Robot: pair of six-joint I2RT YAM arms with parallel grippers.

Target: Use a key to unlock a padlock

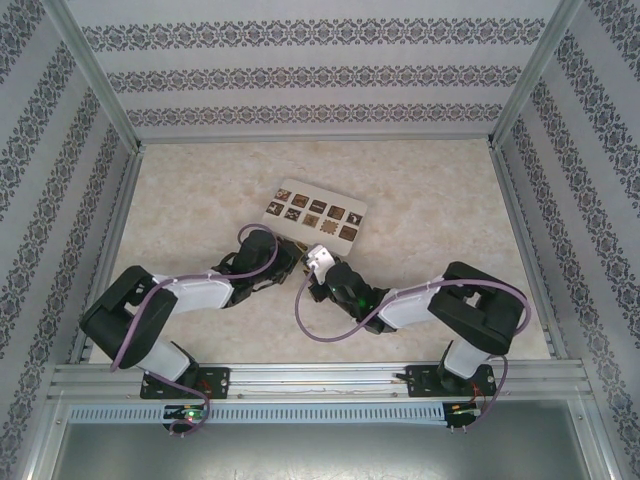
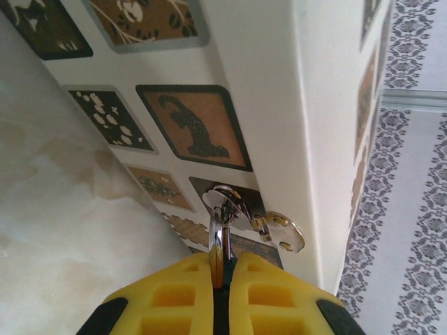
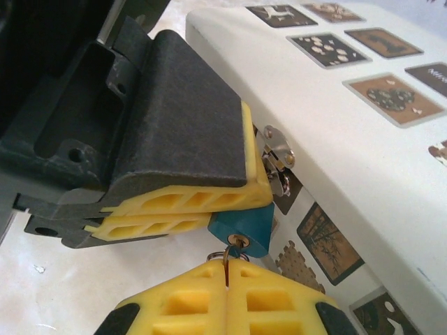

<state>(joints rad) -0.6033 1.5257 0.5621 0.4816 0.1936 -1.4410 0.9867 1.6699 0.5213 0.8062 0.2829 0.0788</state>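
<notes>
**Fig. Key seated, turn not yet made.** The padlock hung at mid-desk on the hasp at the near side of the white box. The box lay flat on the desk.

The left claw was clenched on the padlock. In its wrist view, the shackle rose from between the yellow pads up to the hasp.

The right claw was clenched on the key. The key's tip sat in the keyhole.

*Governing relation:* the padlock lay straight ahead of the right claw and almost touching its fingertips, with the keyhole end facing that claw. The key's long axis ran in line with the right claw's fingers and on into the lock body. The left claw crossed this line from the side. The right claw was therefore the one placed to act, and the next move was probably a roll of that wrist about the key's axis while the left claw steadied the body.

*Appearance:* the body was teal-blue and much smaller than a pad. The keyhole was ringed in brass and the shackle was thin and silver. Whether the shackle had sprung could not be told.
</notes>
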